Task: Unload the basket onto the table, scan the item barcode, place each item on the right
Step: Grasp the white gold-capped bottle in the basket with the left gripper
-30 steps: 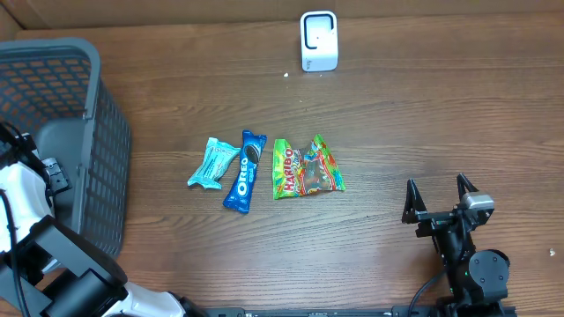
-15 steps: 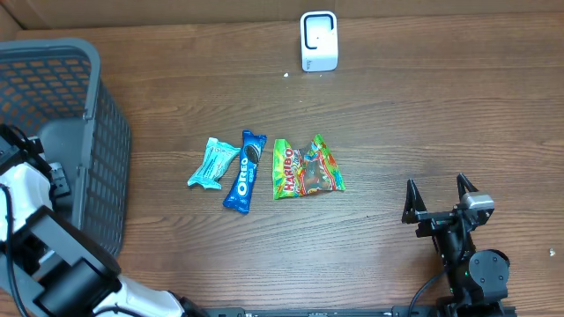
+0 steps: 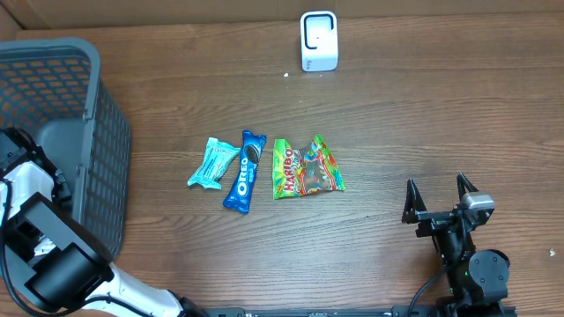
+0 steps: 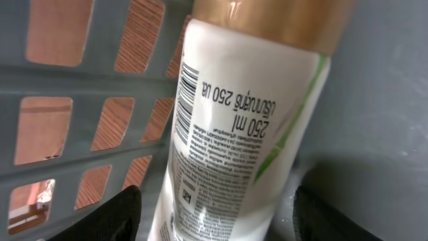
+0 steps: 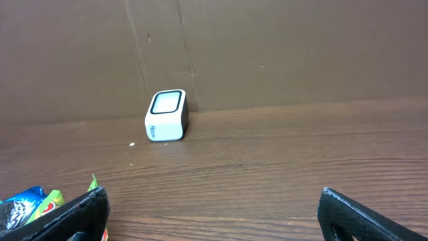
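The item between my left gripper's fingers is a white bottle (image 4: 247, 120) with a gold cap, green stripe, printed text and a barcode (image 4: 189, 80), lying inside the grey basket (image 4: 80, 80). My left gripper (image 4: 217, 204) is part open around its lower body, one black finger (image 4: 120, 215) on each side. From overhead the left arm (image 3: 26, 180) shows, reaching down into the basket (image 3: 97, 132); the bottle is hidden there. The white barcode scanner (image 3: 318, 40) stands at the table's far edge, also in the right wrist view (image 5: 166, 116). My right gripper (image 3: 438, 198) rests open at the front right, holding nothing.
Three snack packs lie mid-table: a teal packet (image 3: 212, 163), a blue Oreo pack (image 3: 246, 170) and a Haribo bag (image 3: 305, 167). The basket's mesh walls close in tightly around the left gripper. A brown cardboard wall (image 5: 267, 47) rises behind the scanner.
The left arm has shifted slightly inside the basket, its upper links moving toward the table's left edge. The right arm and the snacks have not moved.
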`<state>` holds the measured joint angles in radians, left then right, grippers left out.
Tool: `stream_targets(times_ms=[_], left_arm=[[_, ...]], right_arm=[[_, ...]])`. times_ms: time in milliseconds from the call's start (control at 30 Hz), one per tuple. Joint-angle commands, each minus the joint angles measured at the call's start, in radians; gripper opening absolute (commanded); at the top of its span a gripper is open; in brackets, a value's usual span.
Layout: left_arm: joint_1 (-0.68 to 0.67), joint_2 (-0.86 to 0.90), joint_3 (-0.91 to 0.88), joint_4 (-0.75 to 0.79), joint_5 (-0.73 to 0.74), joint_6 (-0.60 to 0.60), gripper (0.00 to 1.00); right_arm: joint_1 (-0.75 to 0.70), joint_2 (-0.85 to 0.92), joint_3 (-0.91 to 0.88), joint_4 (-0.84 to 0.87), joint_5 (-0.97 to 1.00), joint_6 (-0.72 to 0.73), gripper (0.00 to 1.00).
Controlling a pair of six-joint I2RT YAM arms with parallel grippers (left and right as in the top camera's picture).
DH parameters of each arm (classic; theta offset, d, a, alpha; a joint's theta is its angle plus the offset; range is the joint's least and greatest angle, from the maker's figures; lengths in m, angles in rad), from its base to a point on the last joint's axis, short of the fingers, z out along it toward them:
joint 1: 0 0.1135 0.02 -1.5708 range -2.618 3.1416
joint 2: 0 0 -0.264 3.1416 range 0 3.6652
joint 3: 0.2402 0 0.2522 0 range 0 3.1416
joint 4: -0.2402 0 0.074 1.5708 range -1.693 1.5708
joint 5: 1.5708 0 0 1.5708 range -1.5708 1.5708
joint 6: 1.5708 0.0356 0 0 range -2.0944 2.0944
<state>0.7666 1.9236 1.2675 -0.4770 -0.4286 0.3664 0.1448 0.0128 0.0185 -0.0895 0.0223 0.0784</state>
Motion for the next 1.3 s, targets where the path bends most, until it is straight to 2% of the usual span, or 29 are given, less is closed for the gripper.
stream_targets(times_ms=[0,33,100,133,200,300,500,700,800,1067,1267], left_arm=[[0.0,0.071,-0.004,0.002,-0.029,-0.006,0.64],[0.0,0.086,-0.003,0.002,-0.028,-0.006,0.63],[-0.002,0.116,-0.004,-0.002,-0.028,-0.006,0.52],[-0.003,0.129,-0.003,-0.005,-0.028,-0.007,0.44],[-0.004,0.148,-0.004,-0.01,-0.027,-0.008,0.21],[-0.004,0.154,-0.003,-0.011,-0.023,-0.019,0.04],[-0.031,0.154,-0.002,-0.014,-0.011,-0.056,0.04],[-0.127,0.13,0.02,-0.072,0.22,-0.111,0.04],[-0.188,0.124,0.041,-0.105,0.246,-0.156,0.04],[-0.269,0.122,0.237,-0.322,0.293,-0.324,0.04],[-0.268,0.122,0.435,-0.501,0.318,-0.363,0.04]], right_arm=[[0.004,-0.01,-0.011,0.008,-0.006,-0.001,1.0],[0.004,-0.01,-0.011,0.008,-0.006,-0.001,1.0],[0.004,-0.01,-0.011,0.008,-0.006,-0.001,1.0],[0.004,-0.01,-0.011,0.008,-0.006,-0.001,1.0],[0.004,-0.01,-0.011,0.008,-0.006,0.0,1.0],[0.004,-0.01,-0.011,0.008,-0.006,-0.001,1.0],[0.004,-0.01,-0.011,0.008,-0.006,-0.001,1.0],[0.004,-0.01,-0.011,0.008,-0.006,-0.001,1.0],[0.004,-0.01,-0.011,0.008,-0.006,-0.001,1.0],[0.004,-0.01,-0.011,0.008,-0.006,0.0,1.0],[0.004,-0.01,-0.011,0.008,-0.006,-0.001,1.0]])
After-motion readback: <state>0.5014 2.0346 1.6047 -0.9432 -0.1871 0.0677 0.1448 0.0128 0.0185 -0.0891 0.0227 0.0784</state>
